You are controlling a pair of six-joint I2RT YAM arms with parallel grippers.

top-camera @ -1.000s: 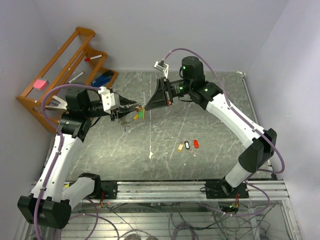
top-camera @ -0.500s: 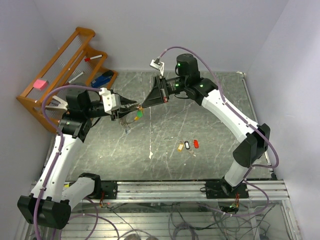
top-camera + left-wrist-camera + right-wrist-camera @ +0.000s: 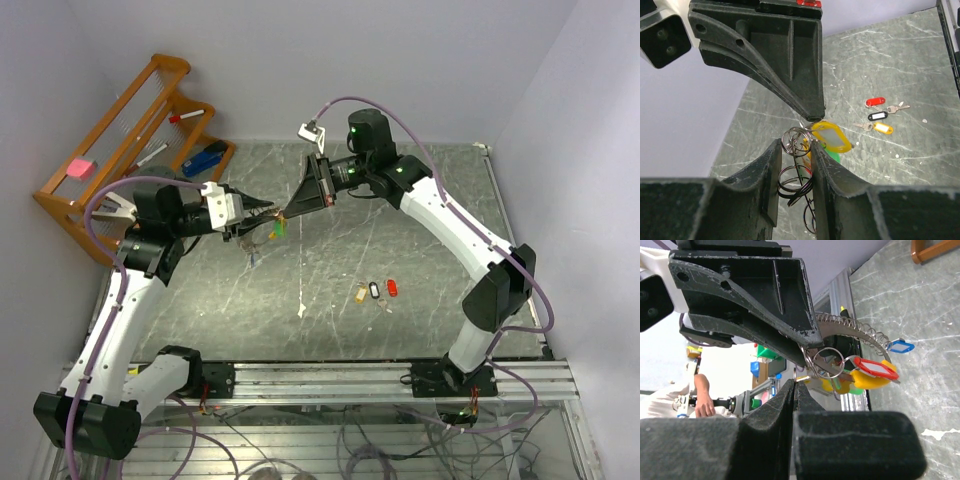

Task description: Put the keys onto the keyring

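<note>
- A wooden rack is standing at the far left, on the table.
- The left gripper is clamping its fingers on the keyring. It is holding the silvery coils above the table, with a yellow tag and a green tag hanging off them.
- The right gripper is touching the ring tip-first with its fingers pressed together. Whether it is pinching anything cannot be told.
- Three loose keys with yellow, black-and-white and red tags are lying side by side on the table, well apart to the right.

A robot lab: aluminium mounting rail, trailing cables.
</note>
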